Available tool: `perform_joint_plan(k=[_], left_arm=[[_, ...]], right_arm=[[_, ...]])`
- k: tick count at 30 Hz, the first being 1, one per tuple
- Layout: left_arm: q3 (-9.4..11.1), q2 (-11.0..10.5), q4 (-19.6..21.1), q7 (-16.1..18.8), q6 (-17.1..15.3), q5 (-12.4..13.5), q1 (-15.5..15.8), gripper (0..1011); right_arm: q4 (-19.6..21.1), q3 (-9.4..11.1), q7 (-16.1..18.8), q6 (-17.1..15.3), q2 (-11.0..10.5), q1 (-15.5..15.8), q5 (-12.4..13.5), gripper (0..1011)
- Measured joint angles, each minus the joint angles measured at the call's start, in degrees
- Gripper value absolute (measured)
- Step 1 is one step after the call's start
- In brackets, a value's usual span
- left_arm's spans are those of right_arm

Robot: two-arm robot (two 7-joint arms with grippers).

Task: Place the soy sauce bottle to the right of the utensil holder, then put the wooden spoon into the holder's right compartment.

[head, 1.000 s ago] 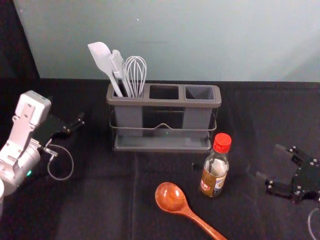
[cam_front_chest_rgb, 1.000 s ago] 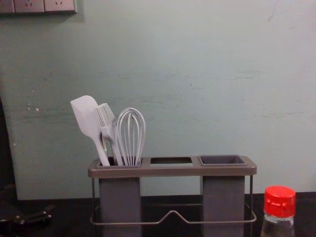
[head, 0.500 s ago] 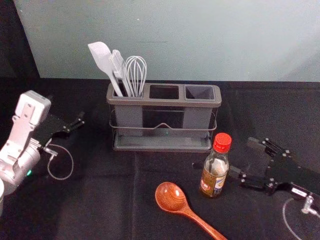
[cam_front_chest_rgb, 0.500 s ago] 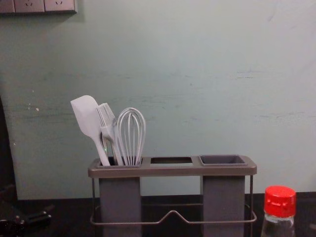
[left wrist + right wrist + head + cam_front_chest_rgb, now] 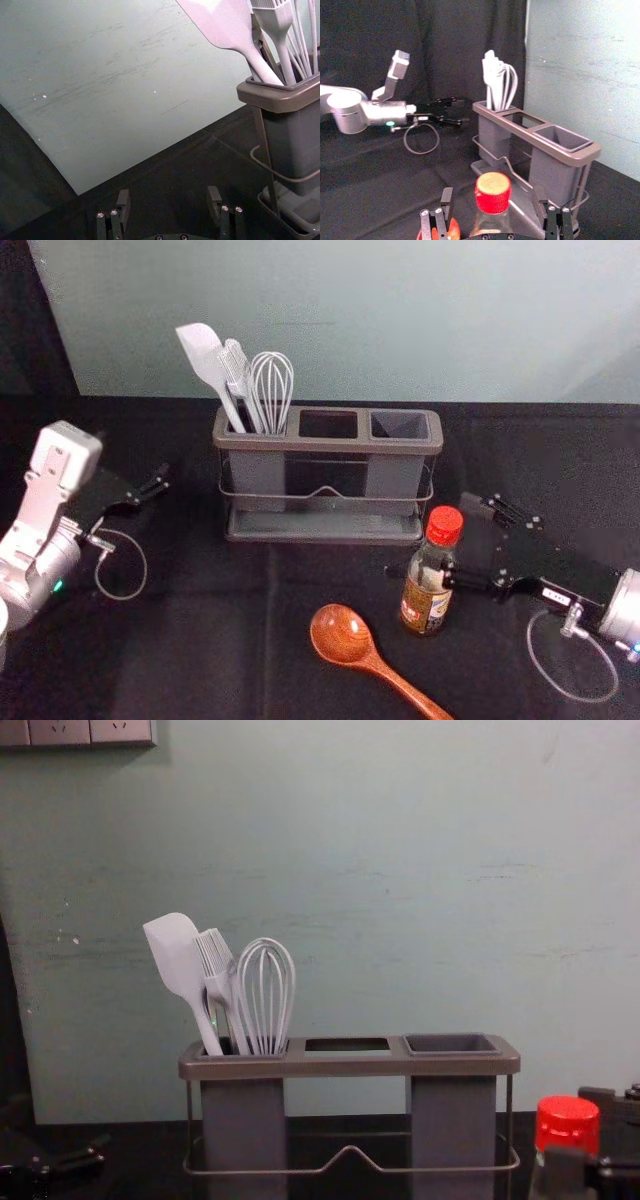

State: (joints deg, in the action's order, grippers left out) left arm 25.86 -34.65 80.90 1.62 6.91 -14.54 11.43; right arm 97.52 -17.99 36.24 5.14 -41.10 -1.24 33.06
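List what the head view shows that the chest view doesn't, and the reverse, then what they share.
Head view: the wooden spoon, the holder's bottom tray and the bottle's label.

Chest view: the wall sockets, upper left.

Both: the utensil holder, spatula, brush, whisk, red-capped bottle, left gripper off to the left, and right gripper open at the bottle.
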Motion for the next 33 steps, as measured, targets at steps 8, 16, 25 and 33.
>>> perform_joint_plan(k=[8, 16, 25, 33], left_arm=[[0.00, 0.00, 0.00, 0.00, 0.00, 0.00, 0.00, 1005], [0.00, 0.00, 0.00, 0.00, 0.00, 0.00, 0.00, 1005], [0.00, 0.00, 0.00, 0.00, 0.00, 0.00, 0.00, 1005], [0.00, 0.00, 0.00, 0.00, 0.00, 0.00, 0.00, 1005]], right_arm=[[-2.06, -0.55, -0.38, -0.31, 1.53, -1.84, -0.16, 1002], [-4.14, -2.02, 0.28, -0.95, 2.80, -3.71, -0.14, 1002], [-4.48, -2.88, 0.48, -0.90, 3.27, -4.82, -0.34, 1002], [-4.75, -3.47, 0.68, -0.26, 3.68, -5.42, -0.85, 1002]])
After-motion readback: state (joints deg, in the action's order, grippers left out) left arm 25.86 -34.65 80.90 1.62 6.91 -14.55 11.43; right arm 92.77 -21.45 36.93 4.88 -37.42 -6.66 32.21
